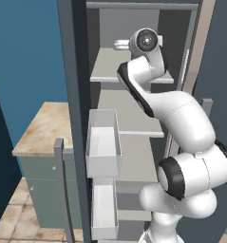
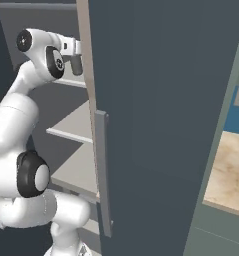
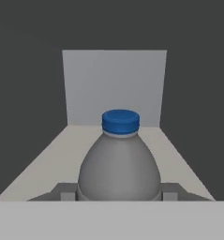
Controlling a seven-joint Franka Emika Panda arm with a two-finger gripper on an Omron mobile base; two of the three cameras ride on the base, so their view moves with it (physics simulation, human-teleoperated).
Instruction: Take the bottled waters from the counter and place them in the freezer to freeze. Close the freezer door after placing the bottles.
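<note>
Gripper (image 3: 119,193): fingers (image 3: 65,191) flank the grey bottle (image 3: 119,171), pressed against its two sides, closed on it | Bottle: blue cap, upright, on the freezer's upper shelf (image 3: 43,161), ahead of the shelf's light back wall | Arm: reaches into the freezer (image 1: 129,90) past the freezer door (image 1: 77,118) | Counter (image 1: 41,128): left of the freezer door.

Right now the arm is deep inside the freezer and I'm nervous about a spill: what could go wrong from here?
1. The grey bottle sits between the pincer fingers over a freezer shelf; if let go before it rests on the shelf, it might topple or roll.
2. The arm reaches between the freezer door with its white bins and the right-hand door; pulling out carelessly could clip either.
</note>
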